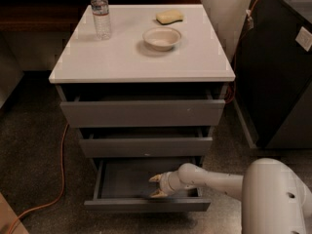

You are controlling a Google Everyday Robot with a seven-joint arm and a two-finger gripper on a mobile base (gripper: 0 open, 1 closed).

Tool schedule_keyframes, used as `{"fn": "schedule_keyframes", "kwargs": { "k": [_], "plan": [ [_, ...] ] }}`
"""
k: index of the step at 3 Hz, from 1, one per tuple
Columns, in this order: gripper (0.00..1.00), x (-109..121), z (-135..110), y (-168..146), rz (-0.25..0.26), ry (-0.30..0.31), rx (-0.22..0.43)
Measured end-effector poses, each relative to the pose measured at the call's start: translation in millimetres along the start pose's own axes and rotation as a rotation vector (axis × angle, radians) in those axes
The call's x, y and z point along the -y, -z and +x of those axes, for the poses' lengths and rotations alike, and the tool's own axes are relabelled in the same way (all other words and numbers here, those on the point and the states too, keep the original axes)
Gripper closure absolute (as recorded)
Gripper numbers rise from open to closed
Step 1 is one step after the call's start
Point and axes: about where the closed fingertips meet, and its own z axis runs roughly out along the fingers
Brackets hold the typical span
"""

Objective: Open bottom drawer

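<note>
The bottom drawer [146,204] is the lowest of three in the grey cabinet. It stands pulled out, and its shallow grey tray interior [126,179] shows. My gripper [156,185] reaches in from the right on a white arm and sits over the drawer's tray, just behind the slim front panel. Its two pale fingertips [155,178] stand apart, one above the other, with nothing between them.
The mid drawer front [146,146] and the tall top drawer front [142,112] sit above, both slightly out. On the white top [97,57] stand a water bottle [101,12], a bowl [162,37] and a yellow sponge [169,17]. An orange cable [61,169] lies left; a dark cabinet [280,67] stands right.
</note>
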Motion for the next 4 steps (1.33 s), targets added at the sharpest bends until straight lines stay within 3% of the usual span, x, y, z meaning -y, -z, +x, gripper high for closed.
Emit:
{"fn": "schedule_keyframes", "kwargs": {
  "k": [2,3,4],
  "plan": [
    [0.93,24.4,13.6,-14.5,-0.016,-0.045,0.000],
    [1.00,20.1,29.8,-43.9,-0.055,-0.075,-0.010],
    [1.00,10.1,38.9,-66.0,-0.085,-0.089,-0.022]
  ]
}}
